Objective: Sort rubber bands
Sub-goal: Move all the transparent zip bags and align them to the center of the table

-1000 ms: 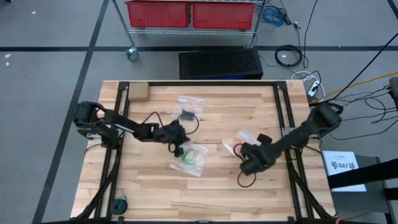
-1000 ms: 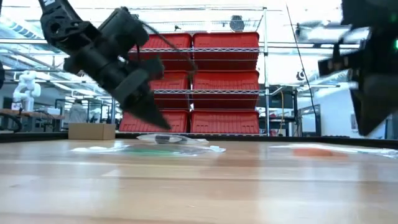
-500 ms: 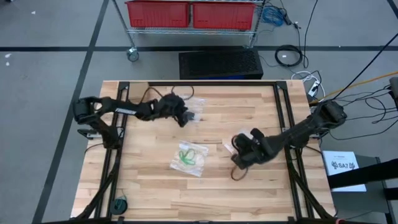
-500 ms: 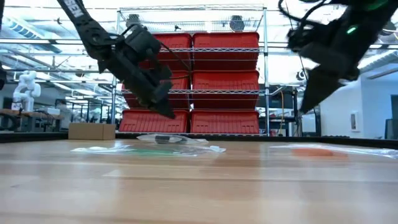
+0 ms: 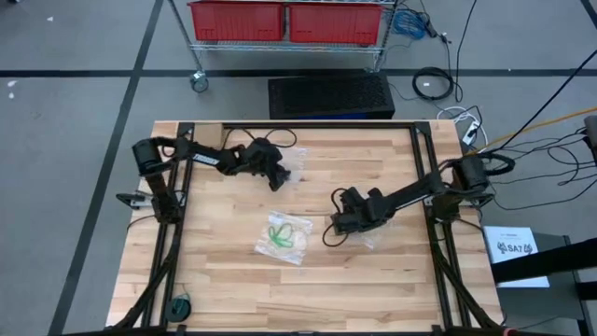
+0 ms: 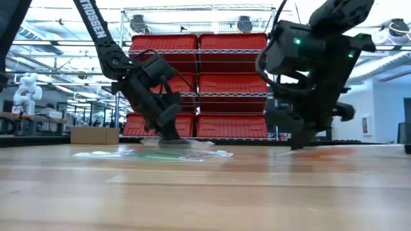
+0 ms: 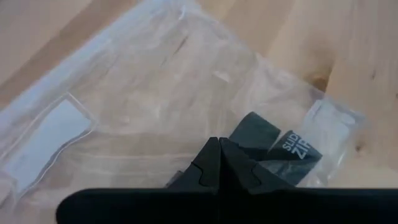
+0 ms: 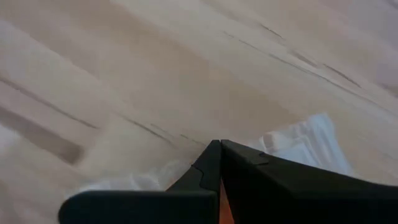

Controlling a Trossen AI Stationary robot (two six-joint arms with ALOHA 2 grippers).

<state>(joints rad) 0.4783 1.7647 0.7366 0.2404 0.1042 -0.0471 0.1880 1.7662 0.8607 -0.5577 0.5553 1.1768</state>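
Looks like mid-sort, both arms reaching down at the bags. Left end effector [image 5: 277,177] clenched, pressing onto the far bag [image 7: 186,118] holding something black; can't tell if a band is pinched. Right end effector [image 5: 338,224] clenched too, tip beside the right bag [image 8: 298,146], something orange [image 8: 222,202] peeking between the fingers. Green bands [image 5: 280,234] sitting in the middle bag [image 5: 300,225] on the bench [image 5: 392,289]. Next up, probably: sliding the outer bags toward the middle one.

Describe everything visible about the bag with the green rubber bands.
The bag is a small clear plastic pouch lying flat on the wooden table, near its middle and a bit toward the front. Inside it sit several thin green rubber bands in a loose tangle. It lies slightly askew to the table's edges. Neither hand touches it; both are off to its sides.
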